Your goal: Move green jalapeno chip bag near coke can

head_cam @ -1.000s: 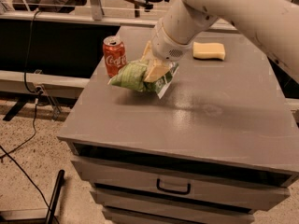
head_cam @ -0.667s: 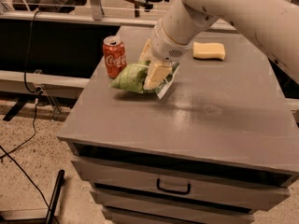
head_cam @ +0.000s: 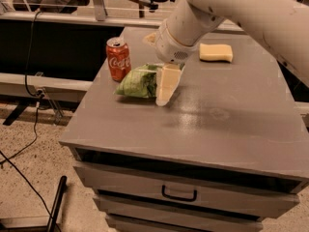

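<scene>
The green jalapeno chip bag [head_cam: 136, 83] lies crumpled on the grey tabletop, just right of and in front of the coke can [head_cam: 119, 58]. The red can stands upright near the table's left edge, about touching the bag's upper left. My gripper [head_cam: 159, 63] reaches down from the upper right over the bag's right end. One cream finger [head_cam: 166, 84] rests against the bag's right side. The other finger [head_cam: 150, 38] shows behind, apart from the bag. The fingers stand spread wide.
A yellow sponge [head_cam: 216, 52] lies at the back right of the table [head_cam: 217, 124]. The cabinet has drawers with a dark handle [head_cam: 179, 194] below the front edge. Cables and a dark bench stand to the left on the floor.
The bag has come down onto the table beside the can. The gripper's fingers have spread apart, and the far finger no longer presses on the bag.
</scene>
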### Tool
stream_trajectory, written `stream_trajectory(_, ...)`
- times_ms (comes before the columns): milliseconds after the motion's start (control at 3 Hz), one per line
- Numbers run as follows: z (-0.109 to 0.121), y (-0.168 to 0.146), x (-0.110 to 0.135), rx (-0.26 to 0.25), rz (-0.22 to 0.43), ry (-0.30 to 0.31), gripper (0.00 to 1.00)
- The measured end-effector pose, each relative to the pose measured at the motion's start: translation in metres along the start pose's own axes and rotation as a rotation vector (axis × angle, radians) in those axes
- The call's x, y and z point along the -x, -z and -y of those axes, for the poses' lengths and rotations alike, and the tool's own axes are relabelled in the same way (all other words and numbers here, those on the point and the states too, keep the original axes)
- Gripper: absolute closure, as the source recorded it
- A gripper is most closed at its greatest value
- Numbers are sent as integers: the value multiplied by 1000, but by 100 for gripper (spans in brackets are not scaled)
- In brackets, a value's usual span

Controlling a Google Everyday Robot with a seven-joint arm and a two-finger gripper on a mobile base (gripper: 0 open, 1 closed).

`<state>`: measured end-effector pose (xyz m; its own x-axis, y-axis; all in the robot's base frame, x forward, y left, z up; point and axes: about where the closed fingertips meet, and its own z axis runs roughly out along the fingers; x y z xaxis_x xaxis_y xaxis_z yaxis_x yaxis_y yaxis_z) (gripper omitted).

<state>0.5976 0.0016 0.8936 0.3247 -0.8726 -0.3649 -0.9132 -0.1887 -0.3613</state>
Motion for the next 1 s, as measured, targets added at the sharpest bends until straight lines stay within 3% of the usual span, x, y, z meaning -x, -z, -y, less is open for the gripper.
stream_trajectory(333,-1,13,-13,-11,-16,-6,0)
stream_trajectory(667,-6,51,-51,-57,-81,-47,0)
stream_trajectory(1000,-6,51,-51,-57,-81,-47,0)
